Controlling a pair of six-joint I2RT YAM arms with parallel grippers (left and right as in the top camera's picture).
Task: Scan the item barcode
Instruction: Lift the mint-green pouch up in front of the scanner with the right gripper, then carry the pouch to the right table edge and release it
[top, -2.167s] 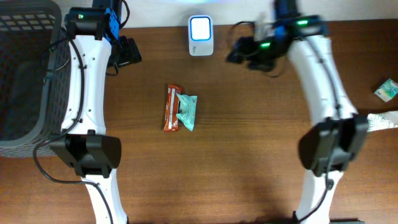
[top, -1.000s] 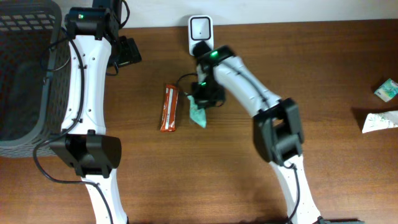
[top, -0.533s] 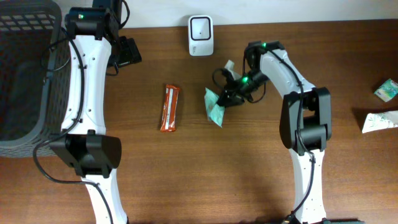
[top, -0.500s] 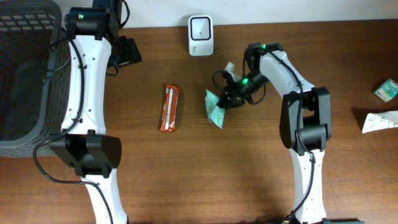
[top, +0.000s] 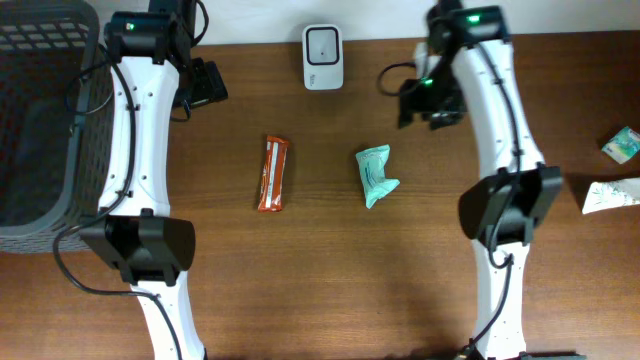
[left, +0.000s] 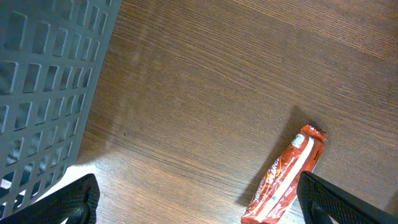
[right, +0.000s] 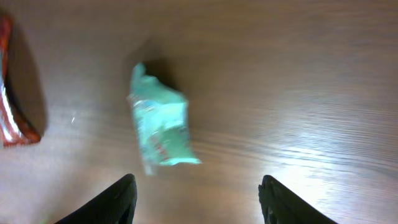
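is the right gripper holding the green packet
No, the green packet lies on the table, clear of the open right gripper.

overhead straight down on table (top: 300, 280), wrist views nearer, all sharing snack bar (top: 275, 174)

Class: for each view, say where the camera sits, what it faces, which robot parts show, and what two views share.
Overhead: above the brown wooden table, looking down; white left arm and right arm show.
Left wrist: wrist-mounted, faces grey plastic basket and orange-red snack bar; open left gripper shows.
Right wrist: wrist-mounted, faces teal crinkled packet; open right gripper shows.
Shared: both wrist views catch the snack bar.
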